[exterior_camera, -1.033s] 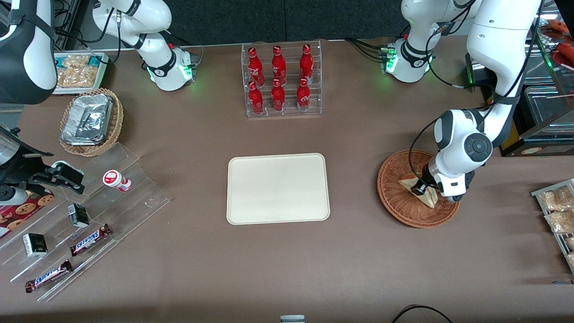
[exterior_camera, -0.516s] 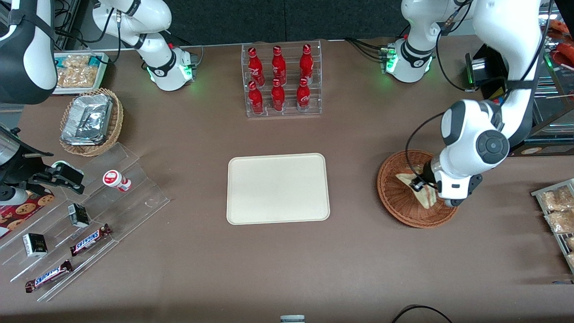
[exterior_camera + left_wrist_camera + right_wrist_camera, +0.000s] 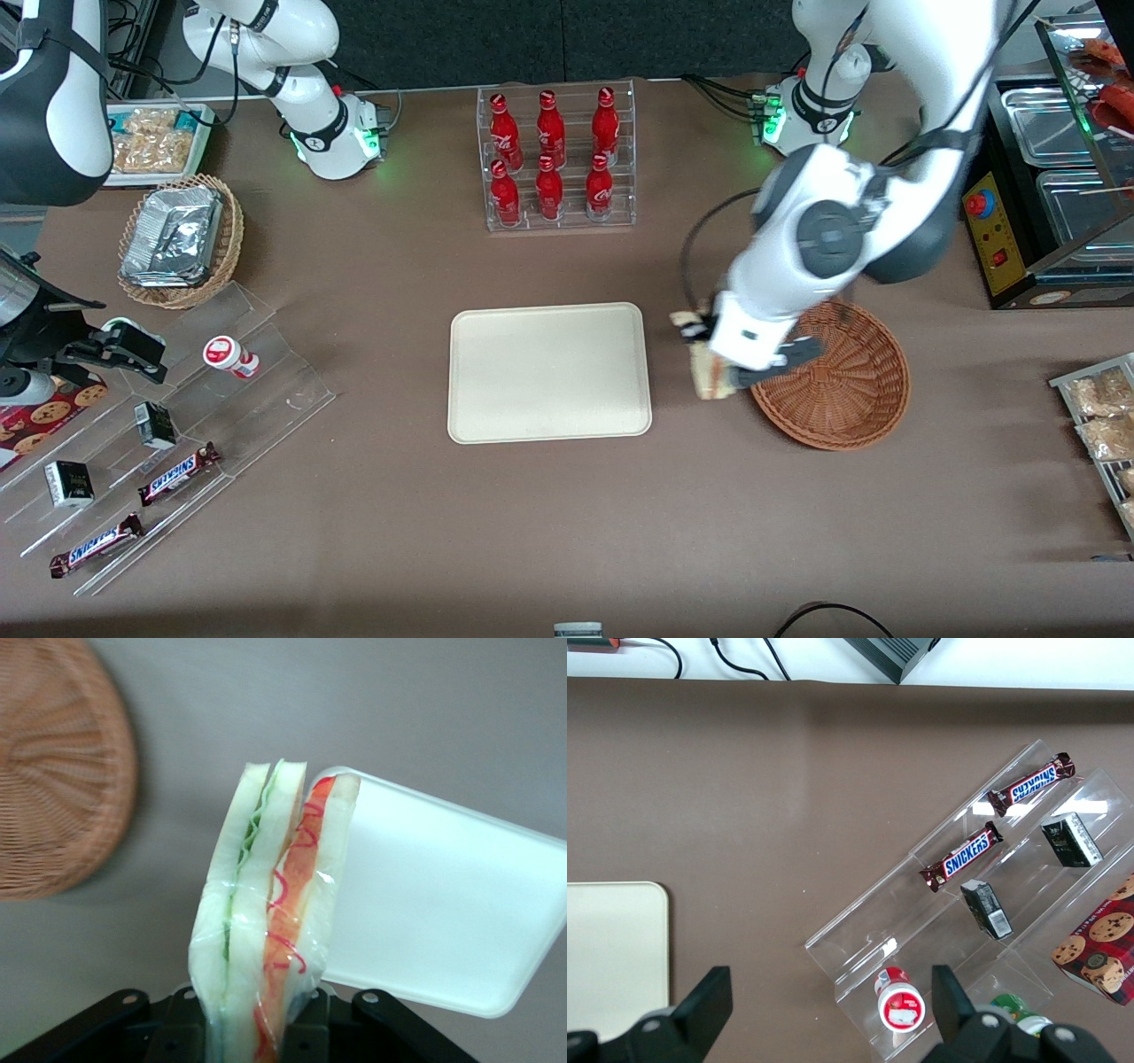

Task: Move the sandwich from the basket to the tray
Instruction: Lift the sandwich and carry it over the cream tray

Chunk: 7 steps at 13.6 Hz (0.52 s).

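Note:
My left gripper (image 3: 704, 354) hangs above the table between the basket (image 3: 842, 416) and the tray (image 3: 549, 372), shut on the sandwich (image 3: 707, 379). The wrist view shows the clear-wrapped sandwich (image 3: 266, 921) clamped between the two fingers (image 3: 310, 1028), its green and red-orange filling edge facing the camera. The reddish-brown wicker basket (image 3: 53, 771) holds nothing that I can see. The cream tray (image 3: 443, 895) lies flat and bare beside the gripper, toward the parked arm's end of the table.
An acrylic rack of red bottles (image 3: 554, 159) stands farther from the front camera than the tray. Stepped acrylic shelves (image 3: 177, 443) with snack bars and a tan basket of foil packets (image 3: 177, 239) lie toward the parked arm's end. Bagged snacks (image 3: 1099, 416) sit at the working arm's end.
The gripper has lifted the sandwich out of the basket and carried it sideways toward the tray. The basket now shows no contents.

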### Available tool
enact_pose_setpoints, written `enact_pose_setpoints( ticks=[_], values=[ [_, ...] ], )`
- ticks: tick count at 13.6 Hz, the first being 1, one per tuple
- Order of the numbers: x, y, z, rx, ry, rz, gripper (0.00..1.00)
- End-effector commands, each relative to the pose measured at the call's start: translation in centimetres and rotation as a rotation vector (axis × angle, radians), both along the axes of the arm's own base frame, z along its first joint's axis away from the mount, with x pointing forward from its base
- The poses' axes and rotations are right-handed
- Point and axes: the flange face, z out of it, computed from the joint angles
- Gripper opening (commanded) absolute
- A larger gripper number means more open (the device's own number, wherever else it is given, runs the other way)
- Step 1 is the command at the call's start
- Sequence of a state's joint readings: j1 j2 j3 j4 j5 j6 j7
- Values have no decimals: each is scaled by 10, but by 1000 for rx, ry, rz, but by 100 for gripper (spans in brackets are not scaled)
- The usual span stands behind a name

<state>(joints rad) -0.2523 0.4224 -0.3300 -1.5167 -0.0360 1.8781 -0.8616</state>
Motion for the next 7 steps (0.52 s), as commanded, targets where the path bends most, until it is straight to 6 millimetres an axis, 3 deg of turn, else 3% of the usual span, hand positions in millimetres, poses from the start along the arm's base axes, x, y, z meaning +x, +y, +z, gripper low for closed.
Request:
enact_pose_setpoints(
  ticks=[1, 3, 7],
  values=[
    [7, -62, -13, -15, -1, -85, 12],
    [4, -99, -21, -41, -9, -122, 13],
    [-1, -154, -69, -32, -75, -199, 13]
  ],
)
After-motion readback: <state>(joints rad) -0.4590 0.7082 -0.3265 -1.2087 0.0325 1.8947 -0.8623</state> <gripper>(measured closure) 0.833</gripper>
